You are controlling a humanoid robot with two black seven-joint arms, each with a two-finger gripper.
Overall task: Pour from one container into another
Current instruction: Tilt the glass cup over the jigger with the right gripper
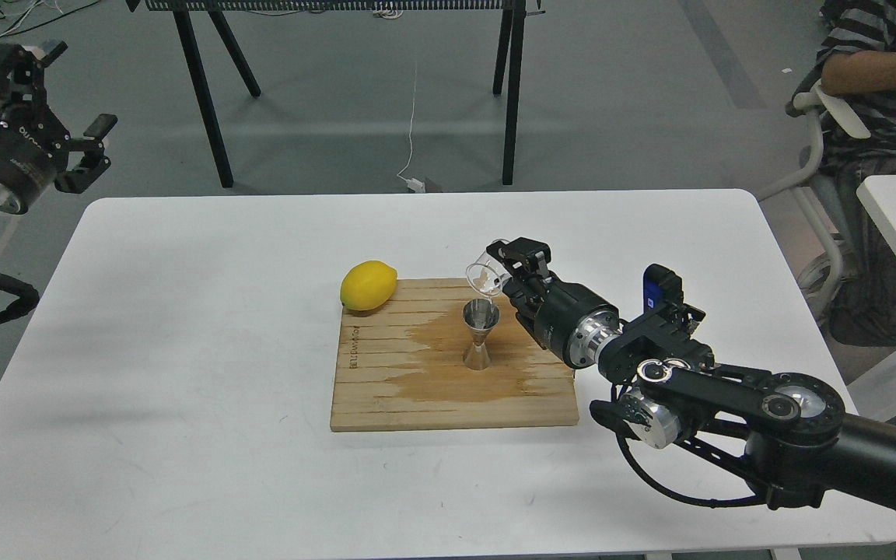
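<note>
the right gripper [504, 268] pinches a glass cup [485, 278] tipped mouth-down over a steel jigger [480, 335], the cup's lip just above the jigger's rim. the jigger stands upright on a wooden board [386, 389], in a dark wet patch [456, 365]. a lemon [369, 285] sits at the board's far left corner. the left gripper [75, 148] hangs spread and empty off the white table [183, 311].

Clear glass cup [485, 277] tilted, mouth down over upright steel jigger [479, 336] on wet board
</note>
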